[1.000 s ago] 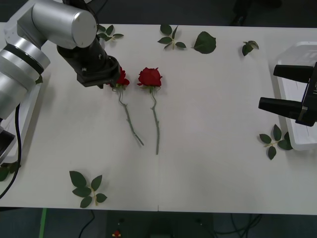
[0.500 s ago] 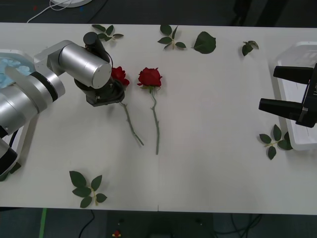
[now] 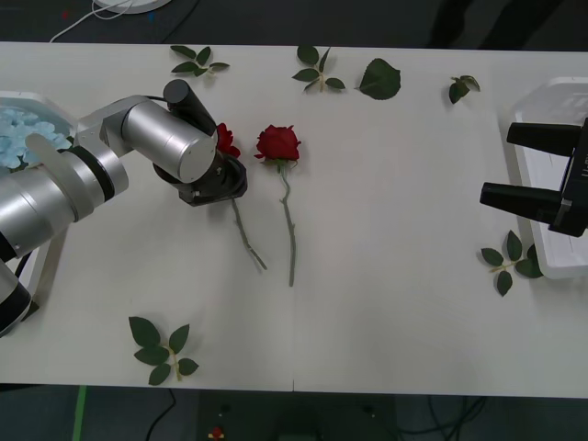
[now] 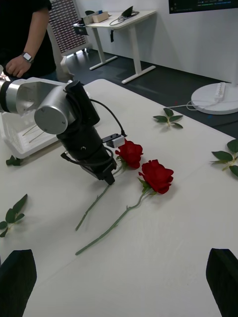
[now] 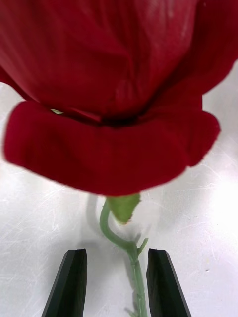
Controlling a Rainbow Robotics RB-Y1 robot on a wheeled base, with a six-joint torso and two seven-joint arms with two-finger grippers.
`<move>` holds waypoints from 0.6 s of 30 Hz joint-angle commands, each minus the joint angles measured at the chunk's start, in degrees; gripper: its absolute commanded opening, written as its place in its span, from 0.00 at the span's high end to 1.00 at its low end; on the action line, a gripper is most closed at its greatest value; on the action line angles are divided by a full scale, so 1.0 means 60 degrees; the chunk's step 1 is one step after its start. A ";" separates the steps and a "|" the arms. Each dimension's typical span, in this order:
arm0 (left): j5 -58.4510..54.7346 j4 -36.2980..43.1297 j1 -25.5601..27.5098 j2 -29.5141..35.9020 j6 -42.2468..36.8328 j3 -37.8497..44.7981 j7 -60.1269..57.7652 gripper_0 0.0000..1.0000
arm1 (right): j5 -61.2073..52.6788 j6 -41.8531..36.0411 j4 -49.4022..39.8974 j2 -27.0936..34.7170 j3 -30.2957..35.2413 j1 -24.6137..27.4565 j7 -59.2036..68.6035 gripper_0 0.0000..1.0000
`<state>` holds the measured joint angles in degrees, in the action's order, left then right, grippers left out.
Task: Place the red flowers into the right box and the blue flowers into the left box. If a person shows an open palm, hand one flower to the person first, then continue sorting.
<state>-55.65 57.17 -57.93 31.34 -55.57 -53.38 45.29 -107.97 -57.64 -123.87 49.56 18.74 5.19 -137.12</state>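
i'm looking at the left gripper [image 3: 223,186] sitting low over the table [image 3: 386,230] in the left-centre of the front view, right on top of the first red rose [image 3: 224,140]. in the left wrist view its black fingers [image 5: 69,290] are standing slightly apart with the green stem [image 5: 135,270] running between them, not pinched as far as i can see, so i'm calling it narrowly open around the stem just below the head [image 5: 114,94]. the second red rose [image 3: 277,143] is lying just beside it toward the centre, its stem trailing down the frame, and the two stems are nearly meeting at their lower ends. that neighbour is the only thing crowding the gripper.

the right gripper [image 3: 524,165] is hanging at the right edge of the front view with its two black fingers [image 3: 542,135] spread wide, holding nothing, partly covering the right box [image 3: 551,96]. the left box [image 3: 28,99] is peeking out at the left edge behind the silver arm, with pale blue flowers [image 3: 20,127] already in it.

loose leaf sprigs are scattered around: three along the top [image 3: 317,72], one big single leaf [image 3: 379,79], one by the right box [image 3: 511,260] and one at lower left [image 3: 162,349]. none of them are touching the roses.

in the right wrist view a person's hand with a watch [image 4: 20,63] is hovering in the upper left, behind the table.
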 commanded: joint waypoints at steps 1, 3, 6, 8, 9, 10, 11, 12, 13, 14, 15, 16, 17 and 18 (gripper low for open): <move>-0.0099 0.0066 0.0017 0.0006 0.0487 -0.0626 -0.0487 0.67 | -0.0126 0.0086 -0.0199 0.0426 0.0085 0.0190 -0.0394 0.00; -0.0129 0.0066 0.0017 0.0006 0.0604 -0.0831 -0.0531 0.67 | -0.0141 0.0101 -0.0199 0.0426 0.0085 0.0205 -0.0394 0.00; -0.0217 0.0066 0.0002 -0.0008 0.0765 -0.1124 -0.0634 0.67 | -0.0141 0.0086 -0.0199 0.0426 0.0085 0.0205 -0.0394 0.00; -0.0246 0.0066 0.0017 -0.0052 0.0765 -0.1197 -0.0678 0.67 | -0.0155 0.0101 -0.0199 0.0426 0.0085 0.0234 -0.0394 0.00; -0.0261 0.0066 0.0017 -0.0067 0.0765 -0.1226 -0.0707 0.67 | -0.0155 0.0086 -0.0199 0.0426 0.0085 0.0220 -0.0394 0.00; -0.0275 0.0066 0.0002 -0.0111 0.0765 -0.1314 -0.0751 0.67 | -0.0155 0.0086 -0.0199 0.0426 0.0099 0.0249 -0.0394 0.00; -0.0275 0.0066 0.0002 -0.0155 0.0765 -0.1373 -0.0795 0.67 | -0.0155 0.0101 -0.0199 0.0426 0.0085 0.0249 -0.0409 0.00; -0.0275 0.0066 0.0017 -0.0169 0.0765 -0.1387 -0.0810 0.67 | -0.0155 0.0101 -0.0199 0.0426 0.0099 0.0249 -0.0409 0.00; -0.0261 0.0066 0.0017 -0.0184 0.0765 -0.1402 -0.0810 0.67 | -0.0155 0.0101 -0.0199 0.0426 0.0085 0.0249 -0.0423 0.00; -0.0231 0.0066 0.0002 -0.0199 0.0765 -0.1417 -0.0810 0.67 | -0.0155 0.0101 -0.0199 0.0426 0.0085 0.0249 -0.0409 0.00; -0.0173 0.0066 0.0002 -0.0213 0.0765 -0.1446 -0.0824 0.67 | -0.0170 0.0101 -0.0199 0.0426 0.0099 0.0249 -0.0409 0.00; -0.0099 0.0066 -0.0012 -0.0228 0.0765 -0.1461 -0.0824 0.67 | -0.0184 0.0101 -0.0199 0.0426 0.0085 0.0249 -0.0409 0.00; -0.0085 0.0066 -0.0012 -0.0243 0.0765 -0.1475 -0.0824 0.67 | -0.0184 0.0115 -0.0199 0.0426 0.0099 0.0249 -0.0409 0.00; -0.0055 0.0066 -0.0012 -0.0243 0.0765 -0.1475 -0.0824 0.67 | -0.0199 0.0115 -0.0199 0.0426 0.0085 0.0249 -0.0423 0.00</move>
<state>-56.10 57.21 -58.75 31.36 -51.62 -59.35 43.29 -108.23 -57.64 -123.87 49.56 18.74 5.57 -137.14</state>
